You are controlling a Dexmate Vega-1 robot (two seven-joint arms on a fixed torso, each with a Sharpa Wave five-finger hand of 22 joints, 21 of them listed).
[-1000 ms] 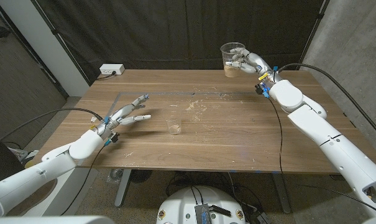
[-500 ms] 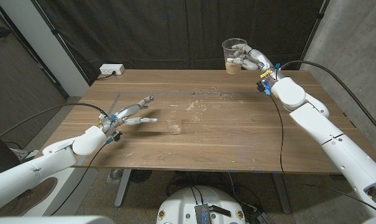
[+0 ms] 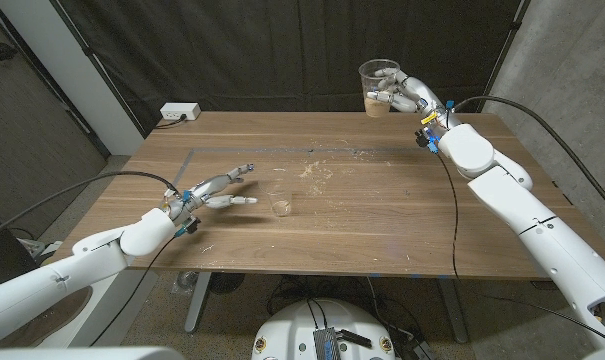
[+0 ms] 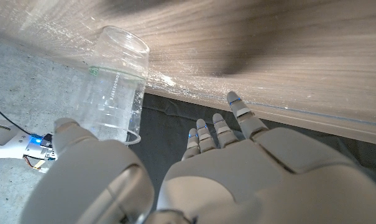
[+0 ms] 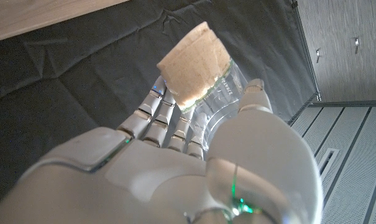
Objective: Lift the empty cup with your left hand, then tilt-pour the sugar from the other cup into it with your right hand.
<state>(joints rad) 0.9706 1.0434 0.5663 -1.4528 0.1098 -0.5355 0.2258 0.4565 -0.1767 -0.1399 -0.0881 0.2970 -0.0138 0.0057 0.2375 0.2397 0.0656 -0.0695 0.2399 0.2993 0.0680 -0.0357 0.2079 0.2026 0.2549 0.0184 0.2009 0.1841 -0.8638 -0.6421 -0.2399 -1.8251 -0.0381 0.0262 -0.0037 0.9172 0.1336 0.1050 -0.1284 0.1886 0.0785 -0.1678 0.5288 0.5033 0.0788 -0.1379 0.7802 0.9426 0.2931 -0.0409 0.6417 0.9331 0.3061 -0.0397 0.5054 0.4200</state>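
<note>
Both cups, the empty cup (image 3: 280,203) and the sugar cup (image 3: 379,88), look like clear glossy plastic; the bench (image 3: 382,220) is matt brown wood grain.

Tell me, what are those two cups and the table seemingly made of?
The small clear empty cup looks like thin transparent plastic, possibly glass: the wood shows straight through it. The clear cup holding tan sugar, gripped by the right robot hand, looks the same, with faint printed markings on its wall. The brown table appears to be matte wood, judging by its streaked grain.
</note>
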